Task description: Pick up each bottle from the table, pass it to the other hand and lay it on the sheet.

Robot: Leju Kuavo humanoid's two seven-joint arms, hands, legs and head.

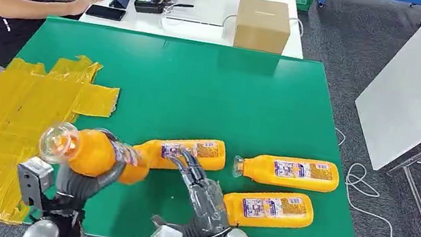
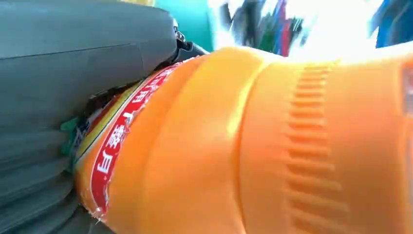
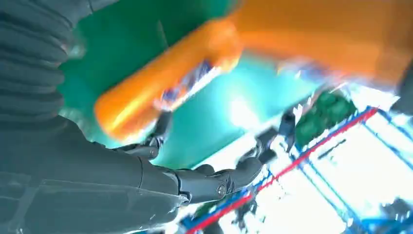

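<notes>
Leftmost, a yellow sheet (image 1: 2,125) covers the near left part of the green worktop (image 1: 211,93). Next, the left hand (image 1: 88,185) grips an orange bottle (image 1: 89,152) lifted above the worktop beside the sheet. Just right, the right hand (image 1: 198,186) reaches forward, fingers apart and holding nothing, near a second bottle (image 1: 187,153) lying flat. Farther right lie a third bottle (image 1: 288,171) and a fourth bottle (image 1: 268,209).

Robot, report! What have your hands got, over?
Left hand grips one bottle. Right hand open, empty. Three bottles lying on green table. Yellow sheet waiting, nothing in the way.
</notes>
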